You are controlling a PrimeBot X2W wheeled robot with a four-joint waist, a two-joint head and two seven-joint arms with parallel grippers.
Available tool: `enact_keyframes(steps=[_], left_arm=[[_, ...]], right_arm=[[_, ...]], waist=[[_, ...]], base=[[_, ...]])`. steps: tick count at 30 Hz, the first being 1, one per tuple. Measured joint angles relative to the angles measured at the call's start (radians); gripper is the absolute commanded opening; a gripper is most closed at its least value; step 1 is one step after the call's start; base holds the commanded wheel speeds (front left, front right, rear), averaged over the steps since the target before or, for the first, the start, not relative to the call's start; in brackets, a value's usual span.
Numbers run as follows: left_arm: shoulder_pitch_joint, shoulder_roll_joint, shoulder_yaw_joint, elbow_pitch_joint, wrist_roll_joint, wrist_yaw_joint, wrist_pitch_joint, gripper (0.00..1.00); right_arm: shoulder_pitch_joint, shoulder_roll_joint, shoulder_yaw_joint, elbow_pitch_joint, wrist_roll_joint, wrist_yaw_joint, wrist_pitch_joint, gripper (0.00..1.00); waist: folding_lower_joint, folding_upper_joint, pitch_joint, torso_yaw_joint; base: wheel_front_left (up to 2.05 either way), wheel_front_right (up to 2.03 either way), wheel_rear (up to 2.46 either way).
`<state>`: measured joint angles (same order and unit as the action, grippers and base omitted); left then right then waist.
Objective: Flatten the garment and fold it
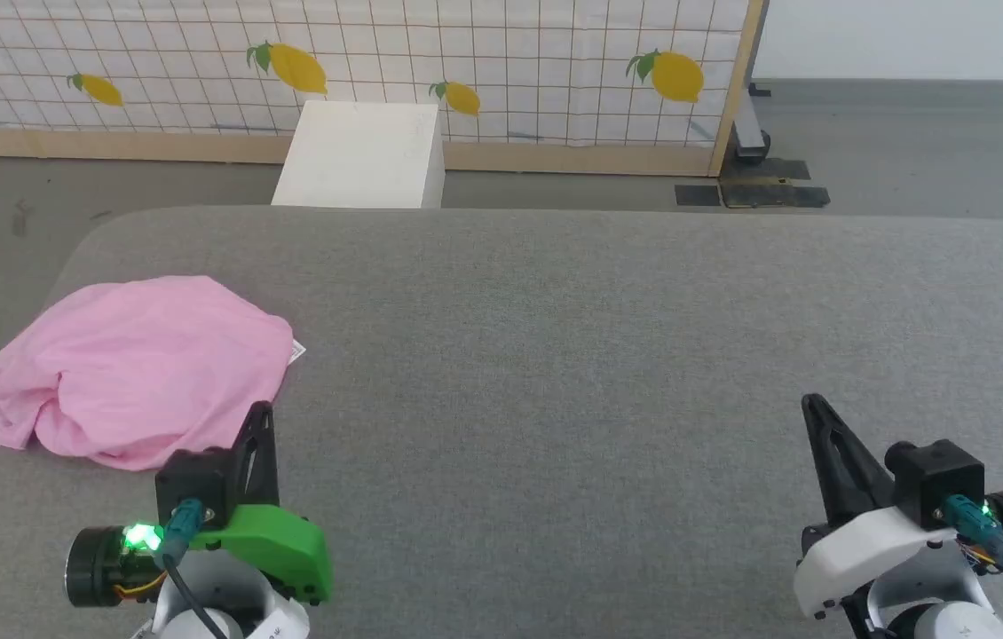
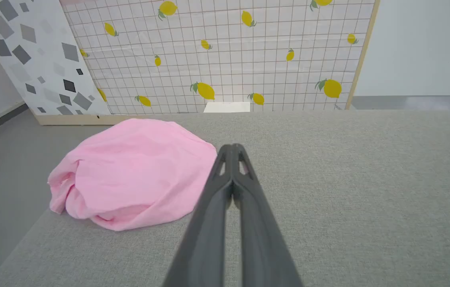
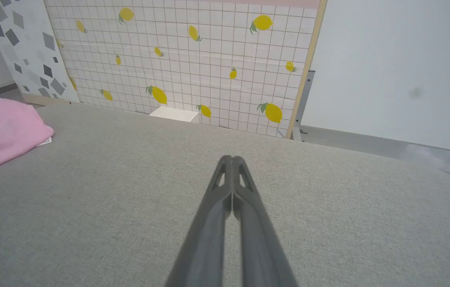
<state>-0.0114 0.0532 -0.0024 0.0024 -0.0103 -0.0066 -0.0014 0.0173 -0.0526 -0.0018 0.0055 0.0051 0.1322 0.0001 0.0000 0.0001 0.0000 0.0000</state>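
- Shirt (image 1: 124, 368): pink, bunched in a rumpled mound, not spread flat. Head view: lies at approx 9 o'clock on the pad (image 1: 599, 355), close to the pad's left edge.
- Tag (image 1: 297, 352): small, white, pokes out from under the shirt's edge at the shirt's 3 o'clock and lies flat on the pad.
- L gripper (image 1: 264, 410): at 7 o'clock in head view, fingers pointing to 12, tips just beside the shirt's near-right edge. Can't tell if they touch the cloth.
- L gripper jaws: pressed together, nothing between them.
- L wrist view: shirt (image 2: 133, 171) sits at 9–10 o'clock of the tips (image 2: 231, 148), its right edge right next to them.
- R gripper (image 1: 812, 404): at 5 o'clock in head view, over bare pad, well apart from the shirt.
- R gripper jaws: pressed together, empty.
- R wrist view: shirt (image 3: 2, 131) at 9 o'clock by the frame edge, w/ tag (image 3: 44, 141) at its right side; tips (image 3: 231, 158) over plain pad.
- Pad: grey woven fabric w/ rounded corners.
- Box (image 1: 364, 155): white, on the floor (image 1: 910, 151) just beyond the pad's far edge, approx 11 o'clock.
- Screen (image 1: 510, 71): white grid w/ lemons, wood frame, stands behind the box at 12 o'clock.
- Panel (image 2: 30, 52): white w/ grey shards, at 10 o'clock in L wrist view, left of the screen.
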Motion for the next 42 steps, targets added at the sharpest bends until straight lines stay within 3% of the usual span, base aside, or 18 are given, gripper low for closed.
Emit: enact_keyframes(steps=[42], left_arm=[[0.0, 0.0, 0.0, 0.0, 0.0, 0.0, 0.0, 0.0]], right_arm=[[0.0, 0.0, 0.0, 0.0, 0.0, 0.0, 0.0, 0.0]], waist=[[0.0, 0.0, 0.0, 0.0]], base=[[0.0, 0.0, 0.0]])
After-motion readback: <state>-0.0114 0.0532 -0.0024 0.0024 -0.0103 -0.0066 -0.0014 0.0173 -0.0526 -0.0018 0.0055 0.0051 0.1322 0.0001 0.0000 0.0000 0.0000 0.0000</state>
